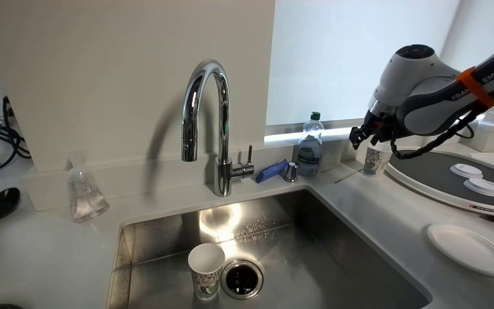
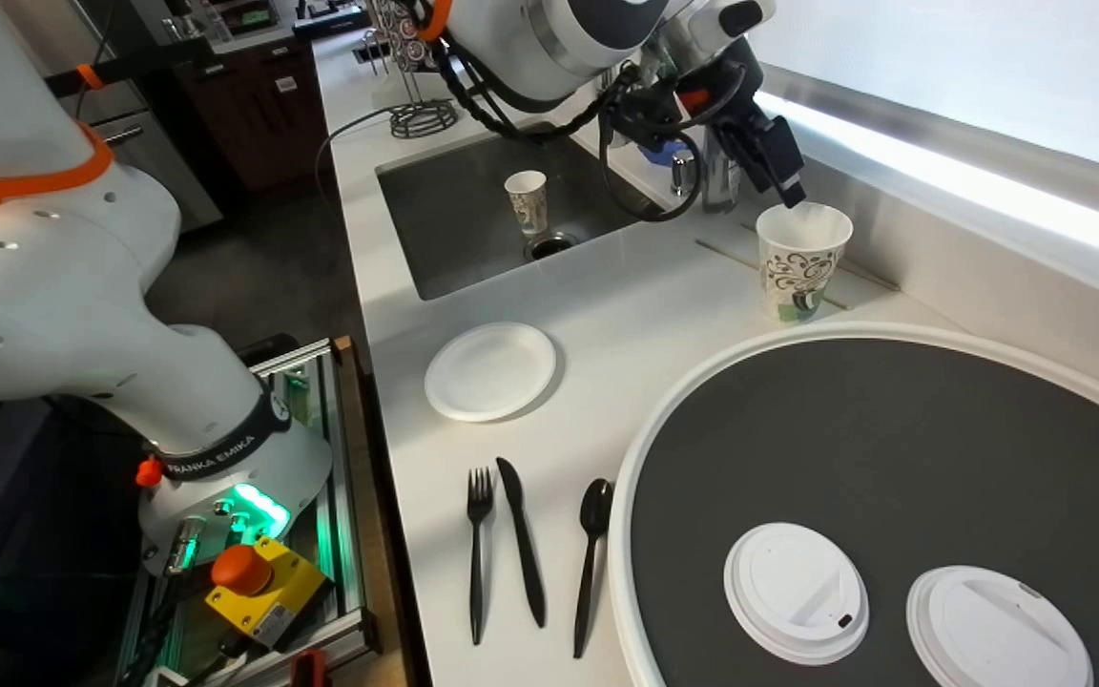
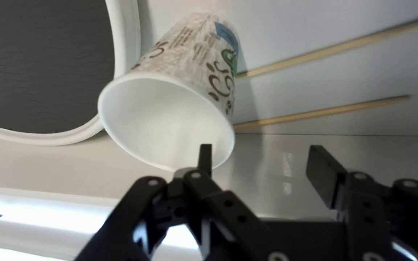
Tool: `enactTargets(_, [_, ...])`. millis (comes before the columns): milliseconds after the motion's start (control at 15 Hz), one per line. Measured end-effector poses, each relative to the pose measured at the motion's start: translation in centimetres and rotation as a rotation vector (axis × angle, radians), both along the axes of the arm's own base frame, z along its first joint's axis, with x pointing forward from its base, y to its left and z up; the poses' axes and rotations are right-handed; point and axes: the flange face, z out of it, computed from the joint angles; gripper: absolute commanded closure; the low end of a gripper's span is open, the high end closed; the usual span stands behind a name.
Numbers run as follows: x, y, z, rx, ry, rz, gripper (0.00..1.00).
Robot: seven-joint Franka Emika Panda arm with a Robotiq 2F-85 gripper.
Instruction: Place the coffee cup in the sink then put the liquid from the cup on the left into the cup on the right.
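Note:
A white patterned paper coffee cup (image 1: 206,274) stands upright in the steel sink (image 1: 307,274), beside the drain (image 1: 242,278). A second, similar cup (image 2: 800,267) stands upright on the counter near the round grey-topped board. Which one counts as left or right, I cannot tell. Seen from the wrist, the counter cup's white inside (image 3: 169,123) faces me; liquid is hidden or out of view in both. My gripper (image 3: 261,161) is open, nothing between its fingers. One finger (image 3: 205,157) overlaps the counter cup's rim in the wrist view; whether they touch is unclear.
Two thin wooden sticks (image 3: 339,50) lie beside the counter cup. The tap (image 1: 222,128) arches over the sink, with a soap bottle (image 1: 310,150) by the wall. Lids (image 2: 796,592) rest on the round board (image 2: 893,429). Nearby are a plate (image 2: 490,372) and black cutlery (image 2: 521,544).

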Motion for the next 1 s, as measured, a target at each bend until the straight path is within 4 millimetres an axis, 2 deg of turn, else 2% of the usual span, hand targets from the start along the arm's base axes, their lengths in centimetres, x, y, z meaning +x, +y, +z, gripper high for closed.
enactTargets(267, [0.0,-0.1,-0.2,0.002,0.002,-0.006,0.92])
enactTargets(333, [0.0,-0.2,-0.2,0.003,0.002,-0.010,0.51])
enactTargets(467, [0.0,-0.4,-0.3,0.004,0.004,-0.018,0.55])
enactTargets(533, [0.0,-0.6,-0.4,0.004,0.004,-0.022,0.49])
enactTargets(600, [0.0,-0.8,-0.4,0.004,0.005,-0.025,0.87])
enactTargets(733, [0.0,-1.0,-0.4,0.003,0.005,-0.029,0.89])
enactTargets(867, [-0.1,-1.2,-0.5,0.003,0.006,-0.032,1.00])
enactTargets(1000, [-0.2,-1.3,-0.6,0.003,0.009,-0.035,1.00])
